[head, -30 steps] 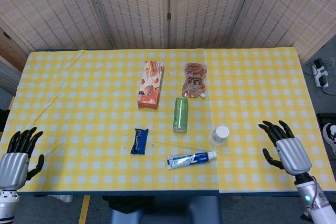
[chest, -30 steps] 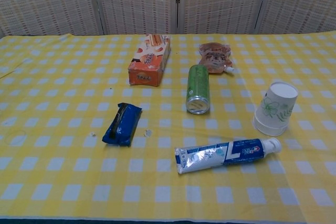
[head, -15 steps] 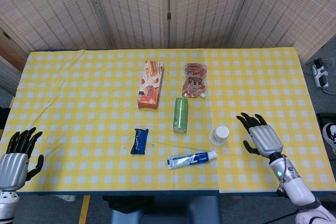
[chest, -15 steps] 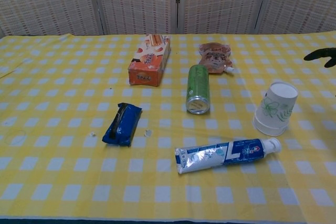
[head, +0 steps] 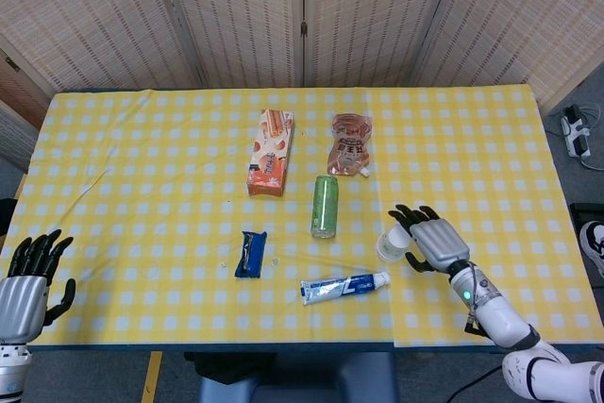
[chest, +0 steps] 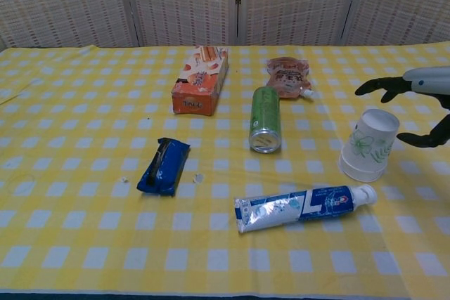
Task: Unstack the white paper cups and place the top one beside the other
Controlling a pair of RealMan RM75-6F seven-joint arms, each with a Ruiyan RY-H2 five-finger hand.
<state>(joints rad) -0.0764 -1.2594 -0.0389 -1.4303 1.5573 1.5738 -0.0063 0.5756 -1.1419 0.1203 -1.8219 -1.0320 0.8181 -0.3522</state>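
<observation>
Right hand (head: 436, 243) hovers with fingers spread apart, holding nothing, just beside the white paper cups (head: 394, 243). In the chest view the same hand (chest: 415, 107) sits above and to the outer side of the cups (chest: 368, 145), dark fingers (chest: 376, 87) arched over the upturned top, thumb side lower; a small gap shows, no contact that can be confirmed.

The cups stand inverted on the desk (head: 142, 167), nested as one stack, leaning slightly. Whether there are exactly two cannot be told from here.

Just on the near side of the hand, beyond the cups: a toothpaste tube (head: 343, 286) lying flat, its cap close to the stack's base. Further inward, a green can (head: 325, 206) on its side. Beyond that, a brown pouch (head: 350, 143), an orange box (head: 271, 164), and a blue wrapper (head: 250, 254), all well apart from the stack.

Left hand (head: 26, 276) waits at the near left corner of the desk, fingers apart, empty.

Judged step: approach, grasp not yet made. The next move calls for closing on the upper cup only, likely with the lower one steadied, then lifting straight off and setting it down on bare cloth beside the other, clear of the tube.
</observation>
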